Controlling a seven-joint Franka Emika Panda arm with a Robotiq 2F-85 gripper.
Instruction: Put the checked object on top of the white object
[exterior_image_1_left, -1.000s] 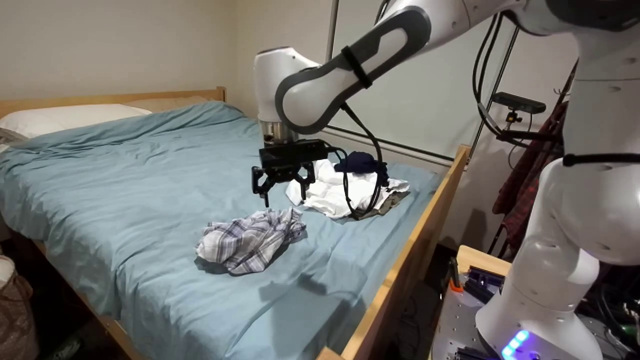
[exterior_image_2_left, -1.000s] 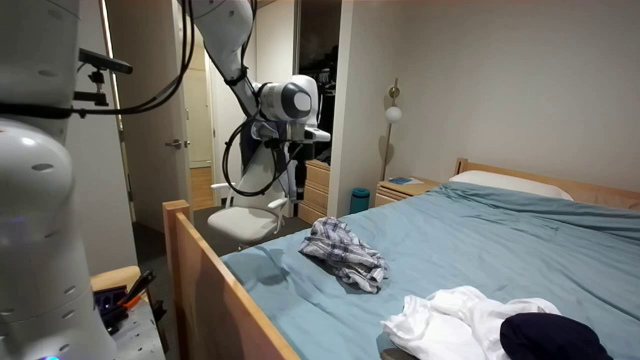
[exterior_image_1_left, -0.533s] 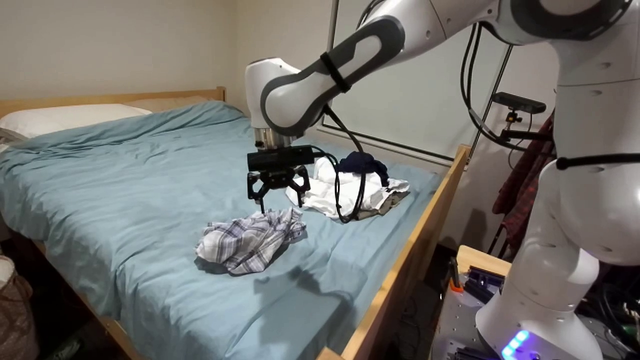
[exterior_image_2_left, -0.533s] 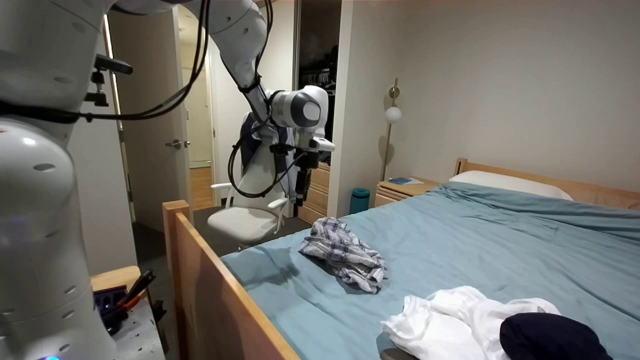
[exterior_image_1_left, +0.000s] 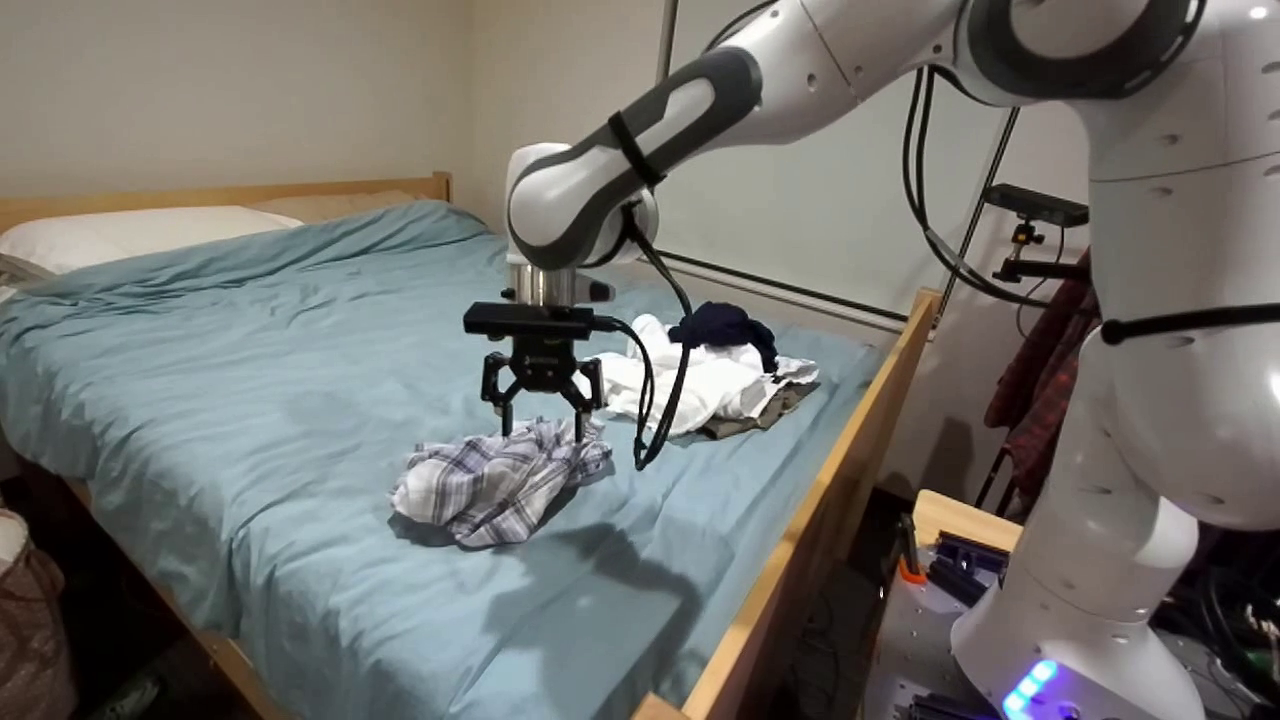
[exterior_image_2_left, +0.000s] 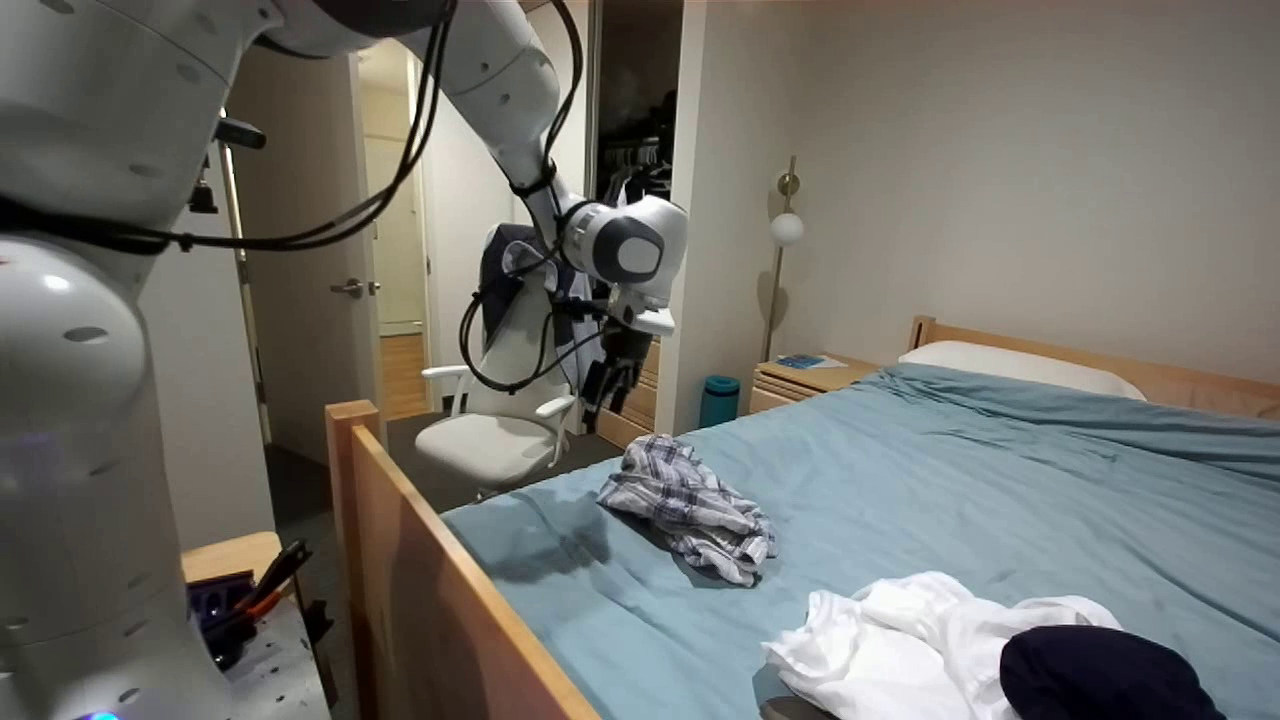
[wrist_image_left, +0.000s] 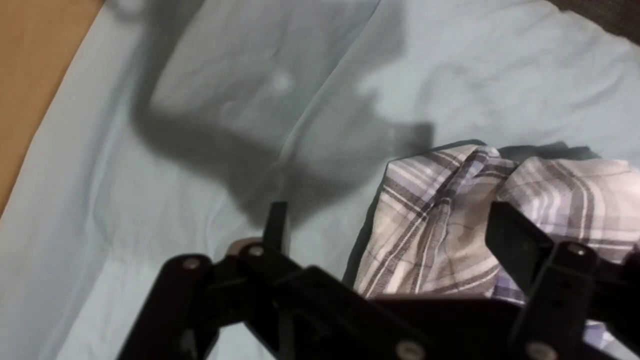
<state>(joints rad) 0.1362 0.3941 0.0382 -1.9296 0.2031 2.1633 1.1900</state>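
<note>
The checked object is a crumpled grey, white and purple plaid cloth (exterior_image_1_left: 500, 485) on the blue bed; it also shows in an exterior view (exterior_image_2_left: 685, 505) and in the wrist view (wrist_image_left: 430, 230). The white object is a rumpled white cloth (exterior_image_1_left: 665, 385), also visible in an exterior view (exterior_image_2_left: 880, 640) but out of the wrist view. My gripper (exterior_image_1_left: 543, 433) is open and empty, pointing down above the checked cloth; it also shows in an exterior view (exterior_image_2_left: 603, 412). In the wrist view my gripper (wrist_image_left: 387, 212) has one finger over bare sheet and one over the checked cloth.
A dark navy cloth (exterior_image_1_left: 727, 330) lies on the white cloth, and a brown cloth (exterior_image_1_left: 770, 412) shows under its edge. The wooden bed rail (exterior_image_1_left: 800, 530) stands between the bed and the robot base. A white chair (exterior_image_2_left: 490, 445) stands beyond the bed. Cables loop beside the wrist.
My gripper has moved down toward the checked cloth and turned slightly; its fingertips now overlap the cloth in an exterior view. It stays open. The cloths have not moved.
</note>
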